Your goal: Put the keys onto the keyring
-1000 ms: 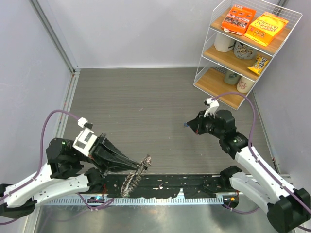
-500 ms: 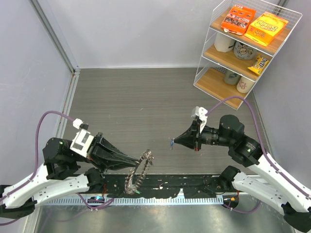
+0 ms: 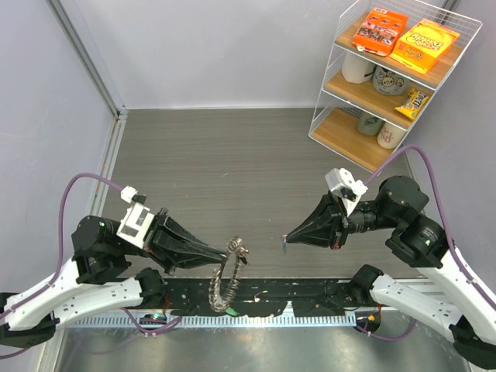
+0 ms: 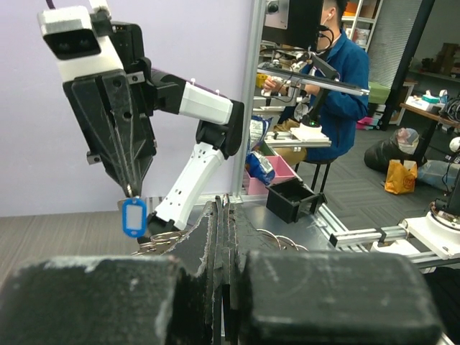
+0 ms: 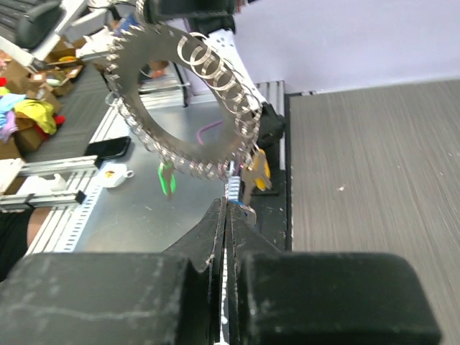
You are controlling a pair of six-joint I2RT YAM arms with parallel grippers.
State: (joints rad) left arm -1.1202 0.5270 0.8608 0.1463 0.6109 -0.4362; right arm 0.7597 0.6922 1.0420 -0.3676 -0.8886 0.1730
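Note:
The keyring (image 3: 224, 277), a metal ring fringed with small silvery rings, hangs on edge above the table's near rail. My left gripper (image 3: 235, 249) is shut on its top rim. In the left wrist view the ring's edge (image 4: 225, 210) is pinched between my fingers. My right gripper (image 3: 286, 242) points left, a short gap from the ring, shut on a key with a blue tag (image 4: 134, 217). The right wrist view shows the keyring (image 5: 154, 61) just beyond my right gripper (image 5: 228, 207), with a yellow-headed key (image 5: 259, 172) and a green one (image 5: 167, 178) hanging from it.
A white wire shelf (image 3: 391, 85) with snack boxes, mugs and bags stands at the back right. Grey walls close in the table on the left and at the back. A black rail (image 3: 294, 293) runs along the near edge between the arm bases.
My right gripper has swung up and left with the blue-tagged key, closing in on the ring. My left gripper has held the keyring in nearly the same place.

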